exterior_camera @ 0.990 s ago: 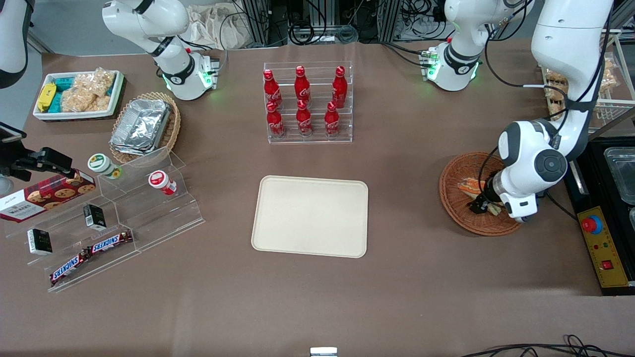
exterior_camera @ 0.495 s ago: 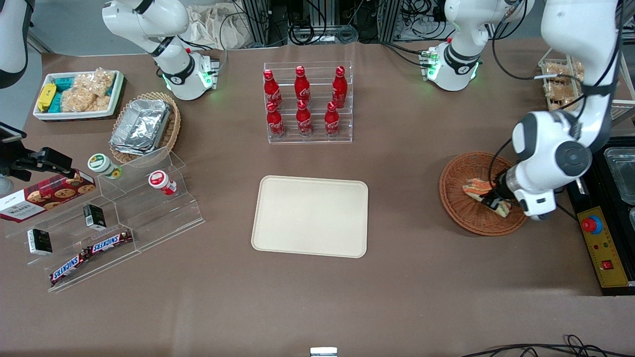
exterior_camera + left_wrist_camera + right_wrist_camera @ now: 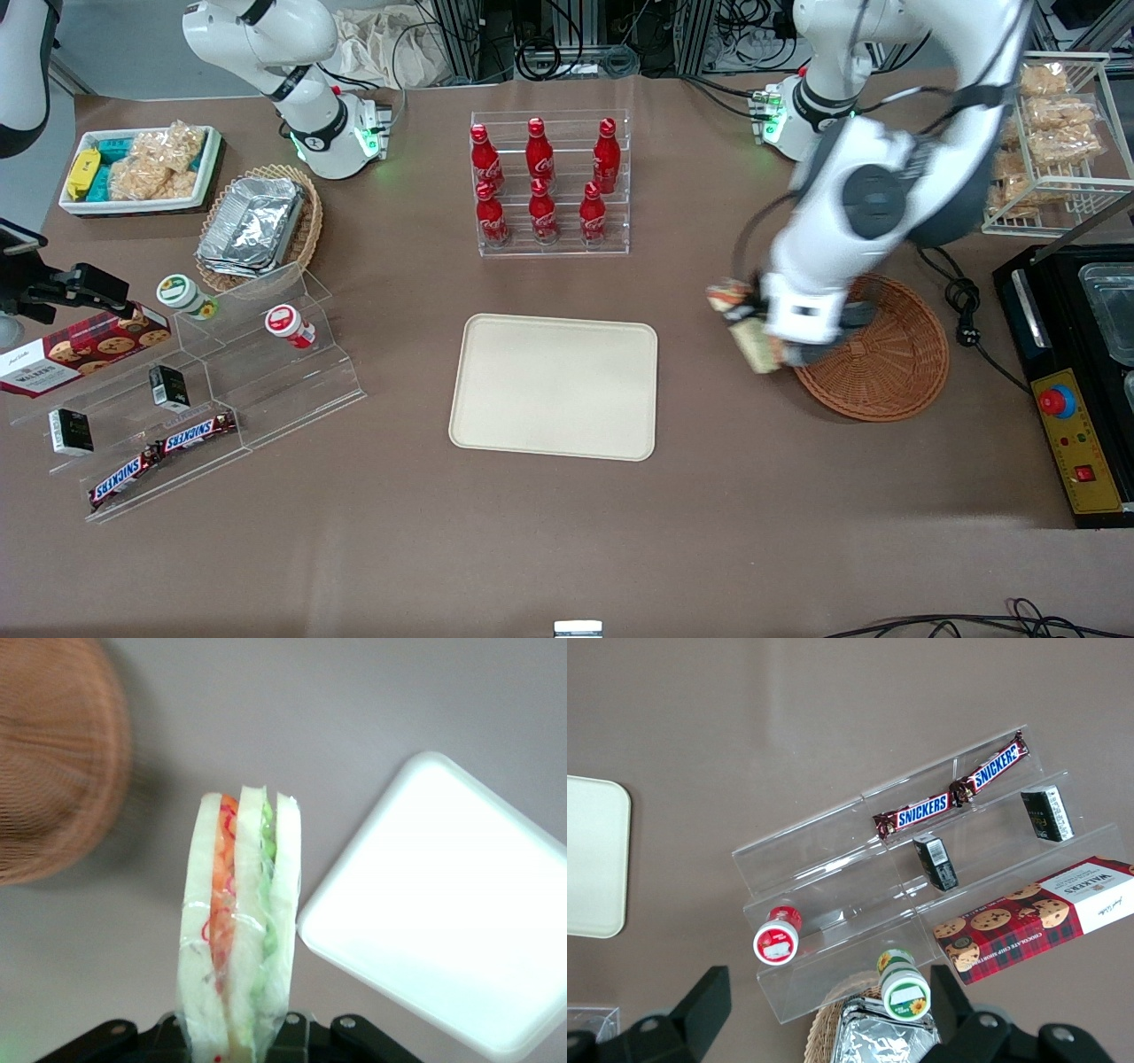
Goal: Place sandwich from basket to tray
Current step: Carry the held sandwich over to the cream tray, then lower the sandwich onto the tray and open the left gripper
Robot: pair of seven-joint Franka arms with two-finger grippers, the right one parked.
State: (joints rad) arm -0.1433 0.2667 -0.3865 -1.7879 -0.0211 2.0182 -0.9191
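Sandwich (image 3: 237,921) was lifted out of basket (image 3: 890,363) since half second ago; hand (image 3: 753,330) gripped it above desk (image 3: 709,496), between basket and tray (image 3: 554,386). Transfer underway.

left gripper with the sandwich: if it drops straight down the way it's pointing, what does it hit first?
Likely bare table. The gripper is shut on the sandwich, which hangs over the gap between the basket and the tray. Depth is unclear.
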